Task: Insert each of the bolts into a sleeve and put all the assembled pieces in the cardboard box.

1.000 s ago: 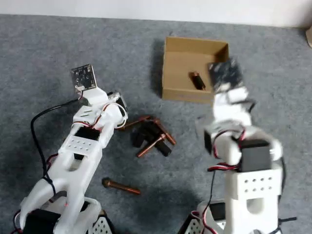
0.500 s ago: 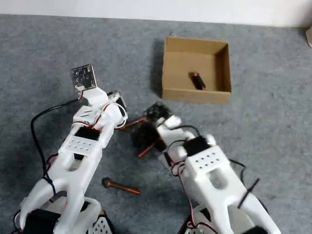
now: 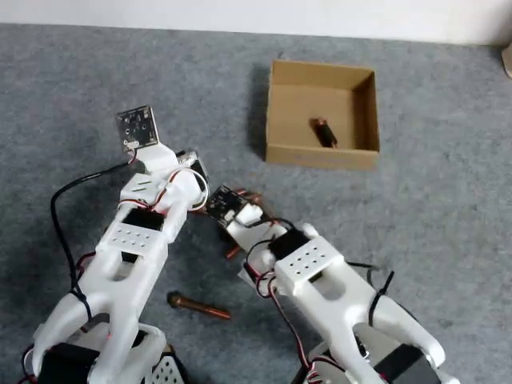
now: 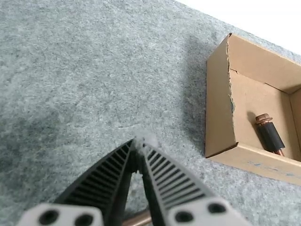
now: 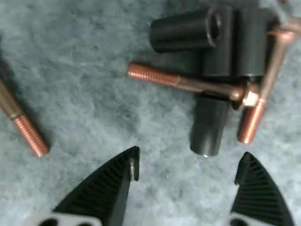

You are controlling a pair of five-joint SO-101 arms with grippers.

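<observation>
Hovering over sleeves (image 5: 186, 30): right gripper (image 5: 189, 155), fingers apart; left gripper (image 4: 139, 143) shut on nothing; cardboard box (image 3: 320, 154) toward far edge of table (image 3: 80, 80).

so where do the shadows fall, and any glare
High view: the box casts a soft shadow on the carpet to its left. Left wrist view: same dark patch beside the box wall. Right wrist view: the bolts gleam faintly, no harsh glare.
</observation>
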